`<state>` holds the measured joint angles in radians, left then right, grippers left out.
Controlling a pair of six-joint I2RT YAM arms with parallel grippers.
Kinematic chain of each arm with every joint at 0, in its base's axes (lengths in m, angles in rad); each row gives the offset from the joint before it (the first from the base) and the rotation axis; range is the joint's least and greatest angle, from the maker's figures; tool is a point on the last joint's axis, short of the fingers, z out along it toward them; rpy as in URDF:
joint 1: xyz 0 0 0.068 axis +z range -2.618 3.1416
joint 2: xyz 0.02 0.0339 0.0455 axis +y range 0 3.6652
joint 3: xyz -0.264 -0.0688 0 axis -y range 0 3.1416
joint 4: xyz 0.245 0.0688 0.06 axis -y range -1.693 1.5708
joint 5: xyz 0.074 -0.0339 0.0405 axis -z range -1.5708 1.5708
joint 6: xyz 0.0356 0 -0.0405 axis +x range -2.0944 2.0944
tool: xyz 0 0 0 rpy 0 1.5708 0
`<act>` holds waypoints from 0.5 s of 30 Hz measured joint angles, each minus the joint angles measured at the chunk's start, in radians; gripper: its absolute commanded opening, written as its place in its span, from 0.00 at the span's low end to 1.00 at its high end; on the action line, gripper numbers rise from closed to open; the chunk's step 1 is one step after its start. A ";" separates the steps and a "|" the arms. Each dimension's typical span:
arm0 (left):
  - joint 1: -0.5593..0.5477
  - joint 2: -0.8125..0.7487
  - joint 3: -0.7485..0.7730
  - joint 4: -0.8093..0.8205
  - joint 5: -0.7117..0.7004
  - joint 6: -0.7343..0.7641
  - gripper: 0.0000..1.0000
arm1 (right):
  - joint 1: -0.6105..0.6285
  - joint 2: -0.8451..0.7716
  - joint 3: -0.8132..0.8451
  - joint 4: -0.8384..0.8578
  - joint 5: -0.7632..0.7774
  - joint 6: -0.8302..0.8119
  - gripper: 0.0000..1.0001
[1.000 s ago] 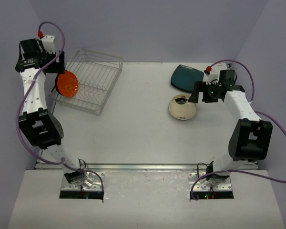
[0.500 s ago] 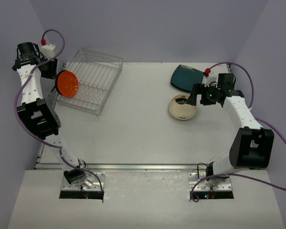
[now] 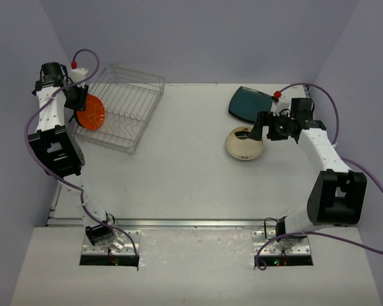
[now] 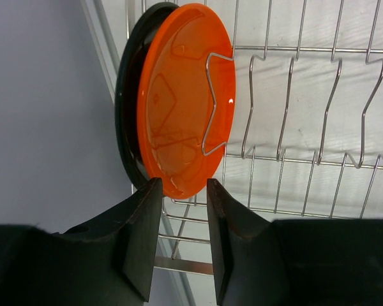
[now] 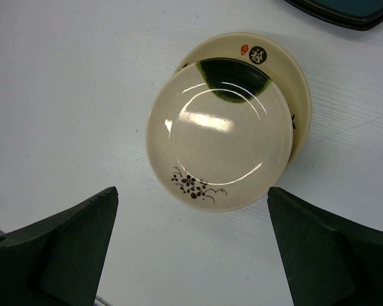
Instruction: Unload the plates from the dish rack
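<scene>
At the far-left corner of the tabletop stands the dish rack. It holds two plates on edge at its left end: the orange-red plate leans against a divider prong, and the black plate is close behind it. The other slots in view are bare wire.

The left end effector has its fingers narrowly parted astride the orange-red plate's lower rim. I cannot tell whether they press on it. The plate looks rigid, glossy and breakable, so it will likely slip under a light pinch. The rim is the place to hold it, and it should be lifted along its slot so the prong does not catch.

Right of the middle of the tabletop, two cream plates lie stacked flat. The upper cream plate, with a green patch and small flowers, sits off-centre on the lower cream plate. The right end effector hangs above them, spread wide and holding nothing. The dark teal plate lies flat toward the far-right corner.
</scene>
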<state>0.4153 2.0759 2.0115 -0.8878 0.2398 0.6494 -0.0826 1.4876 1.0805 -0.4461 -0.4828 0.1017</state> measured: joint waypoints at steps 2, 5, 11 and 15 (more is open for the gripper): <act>-0.004 0.016 0.002 -0.001 -0.006 -0.003 0.31 | 0.000 0.000 0.000 0.000 0.000 0.001 0.99; -0.005 0.040 0.010 -0.003 -0.013 -0.005 0.31 | 0.002 0.000 0.000 0.000 0.000 0.001 0.99; -0.005 0.072 0.028 -0.002 -0.020 -0.019 0.31 | 0.002 0.002 0.000 0.000 0.000 0.004 0.99; -0.005 0.072 0.037 -0.002 -0.021 -0.023 0.30 | 0.002 0.002 0.000 0.000 0.000 0.004 0.99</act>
<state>0.4107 2.1483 2.0482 -0.8898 0.2184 0.6262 -0.0807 1.4899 1.0805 -0.4465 -0.4828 0.1059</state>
